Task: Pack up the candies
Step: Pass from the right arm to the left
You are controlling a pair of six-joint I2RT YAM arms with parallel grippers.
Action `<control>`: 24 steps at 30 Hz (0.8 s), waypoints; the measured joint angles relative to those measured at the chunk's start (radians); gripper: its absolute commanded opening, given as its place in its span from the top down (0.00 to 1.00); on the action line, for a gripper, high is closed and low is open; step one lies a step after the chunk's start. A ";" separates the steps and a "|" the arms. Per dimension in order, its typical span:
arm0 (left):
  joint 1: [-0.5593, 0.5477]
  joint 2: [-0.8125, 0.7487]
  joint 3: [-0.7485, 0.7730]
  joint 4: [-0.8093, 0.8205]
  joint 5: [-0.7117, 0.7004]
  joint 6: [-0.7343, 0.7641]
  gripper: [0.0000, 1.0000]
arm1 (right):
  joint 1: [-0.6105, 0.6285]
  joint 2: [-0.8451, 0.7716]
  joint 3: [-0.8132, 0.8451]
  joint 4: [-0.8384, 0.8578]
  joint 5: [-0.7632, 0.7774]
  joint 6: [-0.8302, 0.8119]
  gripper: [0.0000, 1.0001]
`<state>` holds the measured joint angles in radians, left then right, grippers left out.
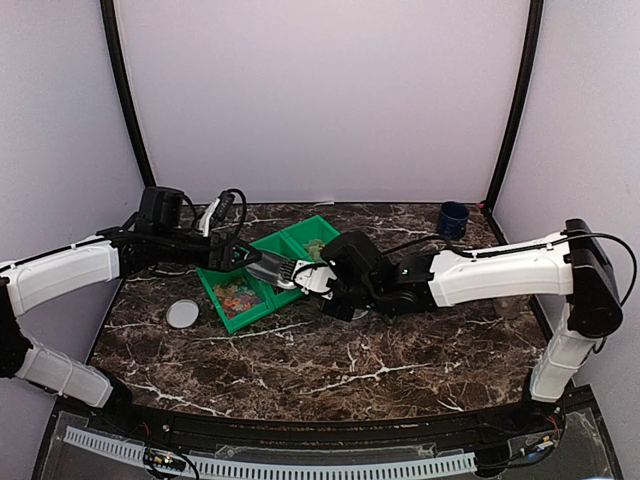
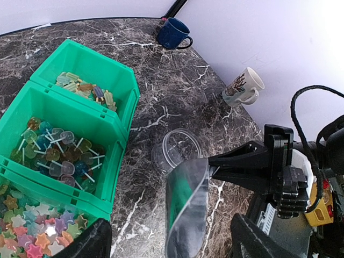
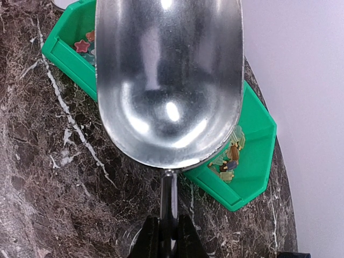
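The candies [image 2: 32,226] are small star-shaped pieces of mixed colours in the end compartment of the green bin [image 2: 115,161], also seen from above as candies [image 1: 238,297]. My right gripper [image 3: 167,234] is shut on the handle of a metal scoop [image 3: 166,80], whose bowl is empty and hangs over the bin's edge [image 3: 252,161]. In the left wrist view the scoop [image 2: 185,209] sits between the wide-apart fingers of my left gripper [image 2: 172,242], which is open and not touching it. A small clear jar [image 2: 174,150] stands on the table beside the bin.
The bin's middle compartment holds lollipops [image 2: 59,153], and the far one holds paler sweets [image 2: 86,88]. A round whitish lid [image 1: 182,313] lies left of the bin. A blue mug [image 1: 453,219] and a white mug [image 2: 244,88] stand near the back right wall.
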<state>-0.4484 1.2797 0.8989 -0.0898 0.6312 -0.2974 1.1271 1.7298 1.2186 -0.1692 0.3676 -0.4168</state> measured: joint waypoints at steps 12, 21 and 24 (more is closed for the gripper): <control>0.000 0.018 -0.005 0.013 0.030 -0.003 0.48 | 0.023 0.006 0.000 0.020 0.048 -0.031 1.00; 0.000 0.029 -0.006 0.013 0.047 -0.002 0.58 | 0.025 0.017 0.000 0.028 0.085 -0.047 1.00; 0.000 0.035 -0.006 0.013 0.050 -0.001 0.59 | 0.025 0.020 0.000 0.031 0.093 -0.051 1.00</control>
<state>-0.4484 1.3148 0.8928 -0.0769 0.6811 -0.2985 1.1522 1.7496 1.2190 -0.1379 0.4603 -0.4683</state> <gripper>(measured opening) 0.415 0.093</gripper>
